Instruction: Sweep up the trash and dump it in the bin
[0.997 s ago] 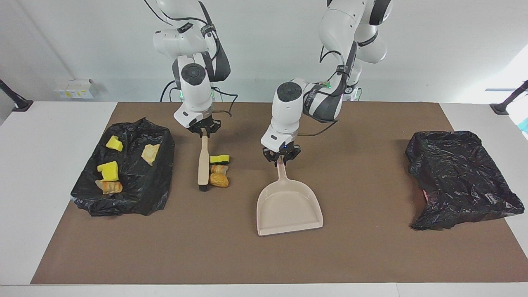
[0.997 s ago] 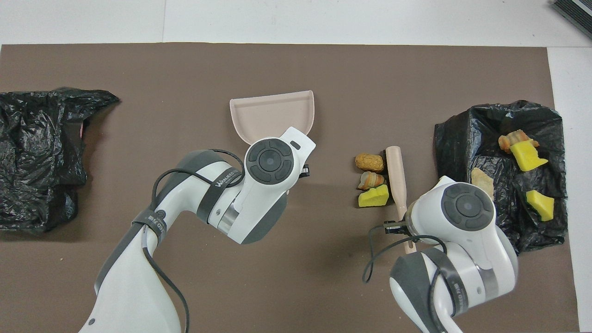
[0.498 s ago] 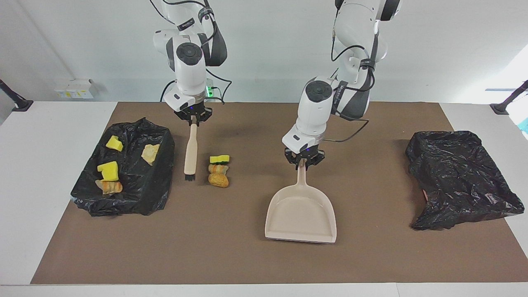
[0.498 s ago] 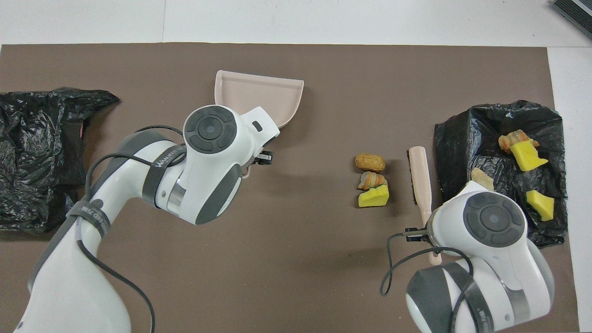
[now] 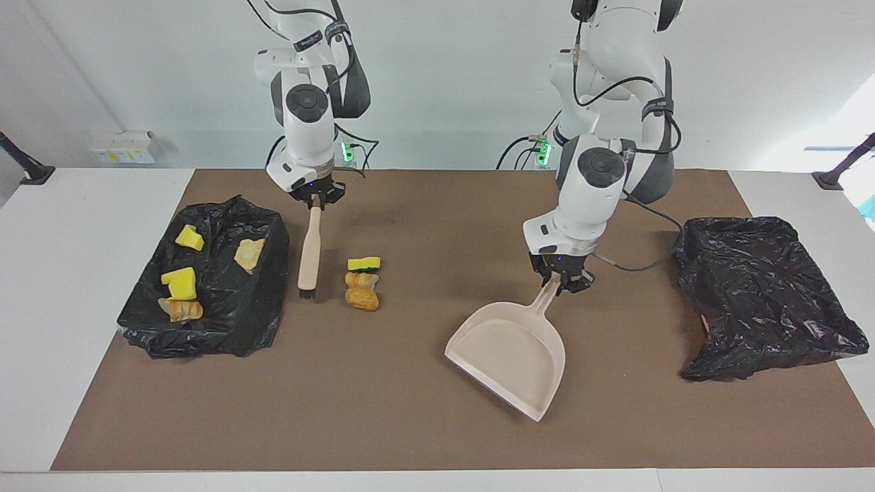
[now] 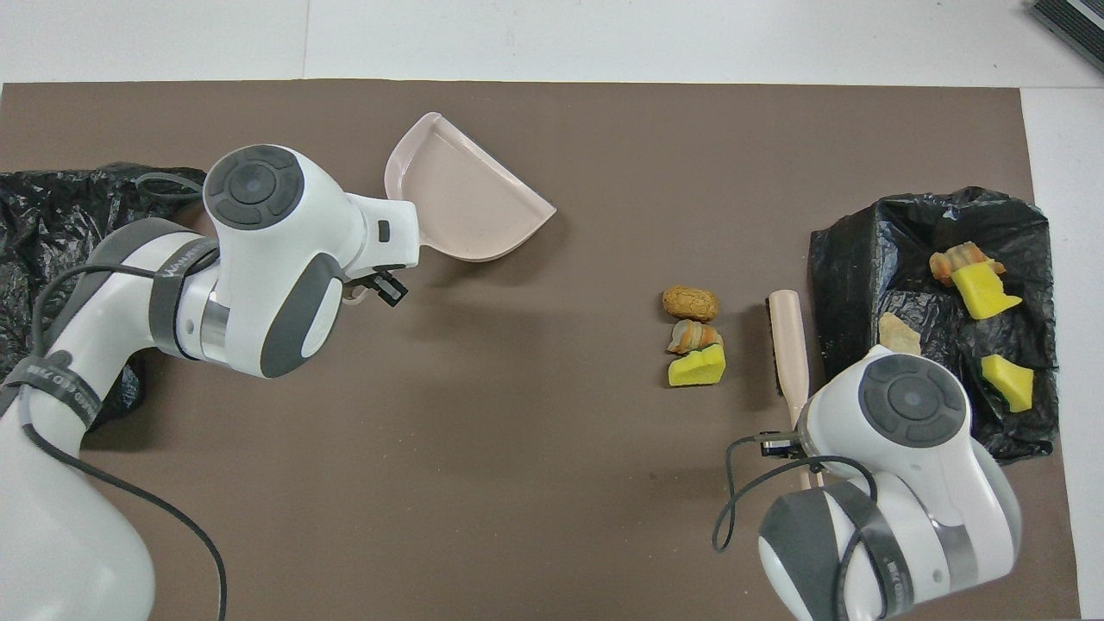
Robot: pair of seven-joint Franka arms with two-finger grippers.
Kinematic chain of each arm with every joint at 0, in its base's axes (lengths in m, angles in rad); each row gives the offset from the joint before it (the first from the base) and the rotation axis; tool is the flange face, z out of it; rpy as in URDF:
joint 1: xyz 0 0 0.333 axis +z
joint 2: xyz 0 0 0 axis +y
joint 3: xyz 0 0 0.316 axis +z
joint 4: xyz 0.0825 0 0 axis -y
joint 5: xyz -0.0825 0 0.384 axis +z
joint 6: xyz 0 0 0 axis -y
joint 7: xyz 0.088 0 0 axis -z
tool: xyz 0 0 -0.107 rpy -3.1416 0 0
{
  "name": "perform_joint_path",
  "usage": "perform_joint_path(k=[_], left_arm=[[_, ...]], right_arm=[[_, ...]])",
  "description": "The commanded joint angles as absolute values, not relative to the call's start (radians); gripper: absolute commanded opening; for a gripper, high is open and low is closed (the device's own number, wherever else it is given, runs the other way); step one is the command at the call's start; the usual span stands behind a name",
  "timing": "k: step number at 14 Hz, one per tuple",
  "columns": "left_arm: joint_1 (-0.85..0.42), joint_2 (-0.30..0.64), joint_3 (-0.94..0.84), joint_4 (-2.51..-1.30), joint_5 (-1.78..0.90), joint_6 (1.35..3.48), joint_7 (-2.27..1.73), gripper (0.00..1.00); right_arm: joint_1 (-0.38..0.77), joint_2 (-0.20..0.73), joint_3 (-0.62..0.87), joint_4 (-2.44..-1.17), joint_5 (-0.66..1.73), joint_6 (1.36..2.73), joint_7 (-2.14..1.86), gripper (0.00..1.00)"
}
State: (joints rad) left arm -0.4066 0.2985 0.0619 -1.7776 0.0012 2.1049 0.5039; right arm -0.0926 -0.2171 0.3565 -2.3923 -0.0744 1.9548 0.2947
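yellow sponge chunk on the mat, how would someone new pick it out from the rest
Start at the bin at the right arm's end; beside it hangs the brush. Next comes a row of three lumps. The yellow sponge chunk is nearest the robots, the only bright yellow one.

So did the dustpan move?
Yes. The dustpan, held by the left tool, swung away from the trash pile, toward the empty black bag.
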Motion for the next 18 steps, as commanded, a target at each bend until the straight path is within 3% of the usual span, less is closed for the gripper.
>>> perform_joint_path(k=[1,6,10,14,18], left_arm=[[-0.344,0.273,0.051,-1.821,0.005,2.109,0.751,0.0],[-0.319,0.262,0.052,-1.847,0.006,2.12,1.153,0.0],[-0.423,0.201,0.052,-1.951,0.014,2.147,1.239,0.0],[-0.463,0.201,0.052,-1.977,0.021,2.164,1.221,0.0],[-0.515,0.192,0.052,-2.0,0.021,2.163,1.073,0.0]], right_arm=[[-0.043,-0.175,0.362,-2.395,-0.078,1.974,0.406,0.0],[0.03,-0.117,0.364,-2.39,0.087,2.054,0.474,0.0],[0.066,-0.12,0.362,-2.368,0.097,2.037,0.529,0.0],[0.015,-0.169,0.351,-2.359,-0.05,1.967,0.5,0.0],[-0.072,-0.178,0.356,-2.384,-0.13,1.985,0.394,0.0]])
